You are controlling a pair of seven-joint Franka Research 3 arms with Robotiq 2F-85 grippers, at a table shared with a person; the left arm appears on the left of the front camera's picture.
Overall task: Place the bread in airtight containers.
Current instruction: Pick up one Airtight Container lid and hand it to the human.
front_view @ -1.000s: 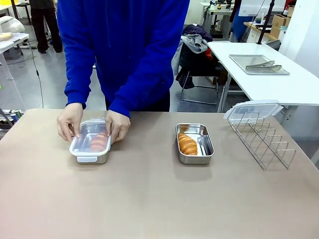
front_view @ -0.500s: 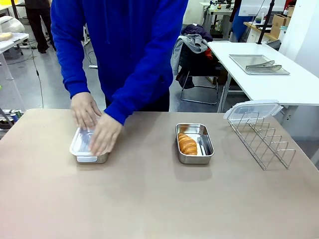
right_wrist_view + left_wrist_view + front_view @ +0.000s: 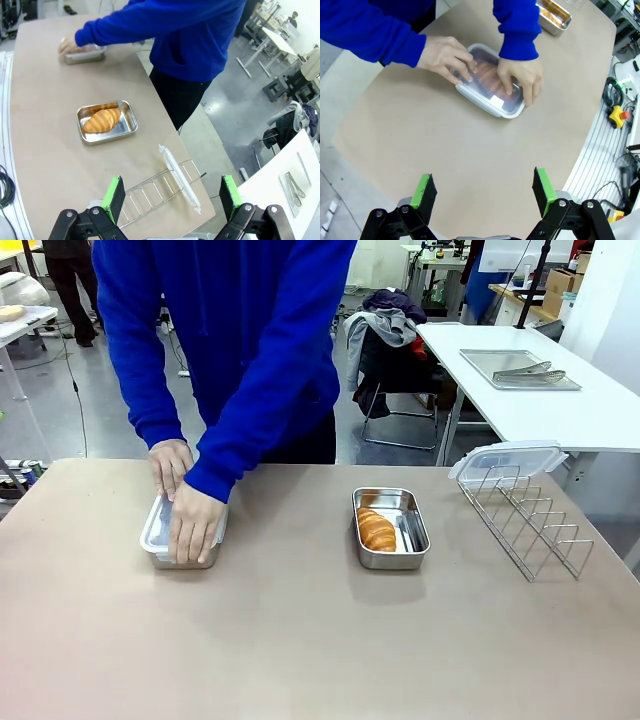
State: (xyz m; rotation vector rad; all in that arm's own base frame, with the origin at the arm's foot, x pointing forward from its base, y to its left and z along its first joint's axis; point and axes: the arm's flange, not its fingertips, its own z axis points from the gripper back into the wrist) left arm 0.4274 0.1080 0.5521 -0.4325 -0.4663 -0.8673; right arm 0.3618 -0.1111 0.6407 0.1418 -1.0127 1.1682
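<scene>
One airtight container (image 3: 153,537) sits at the table's left with its clear lid on, and a person's two hands (image 3: 193,525) press down on the lid. In the left wrist view its bread (image 3: 486,75) shows through the lid of that container (image 3: 492,102). A second container (image 3: 391,560) stands open right of centre with a croissant (image 3: 376,530) in it; the right wrist view shows this container (image 3: 130,120) and croissant (image 3: 101,120) too. My left gripper (image 3: 484,189) and right gripper (image 3: 172,195) hang open above the table, holding nothing.
A wire rack (image 3: 528,522) stands at the table's right edge with a clear lid (image 3: 508,458) leaning on its far end, and the right wrist view shows the rack (image 3: 155,192) far below my fingers. A white side table with a metal tray (image 3: 518,369) is behind.
The person's hands moved from the sides of the left container onto its lid and now press it down. Neither gripper has changed.
</scene>
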